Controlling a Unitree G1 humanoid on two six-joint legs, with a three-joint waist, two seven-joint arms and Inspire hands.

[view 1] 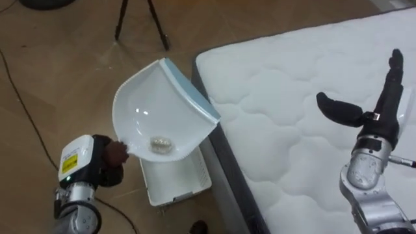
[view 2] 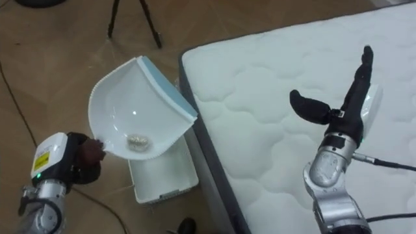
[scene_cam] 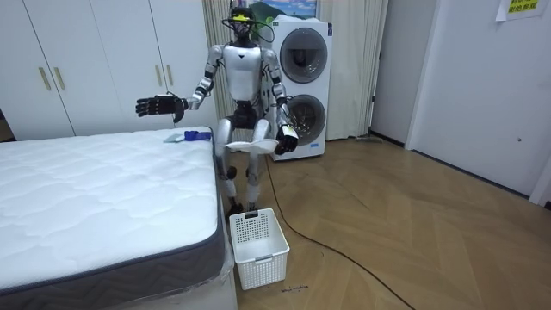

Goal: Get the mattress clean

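L hand (view 1: 107, 159) clamped on dustpan (view 1: 156, 110) handle, over basket (view 1: 175, 183) by mattress (view 1: 292, 149) edge; R hand (view 1: 380, 114) fingers straight.

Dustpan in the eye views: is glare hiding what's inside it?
Left eye view: small glints on the inner wall of the dustpan, clear of the pale scrap at its bottom. Right eye view: the same, scrap plainly readable. Room view: even light, contents too small to tell.

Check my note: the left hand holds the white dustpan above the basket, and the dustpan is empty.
Not empty. The left eye view shows a small pale crumpled scrap lying in the dustpan. The rest stands: the left hand holds it above the basket.
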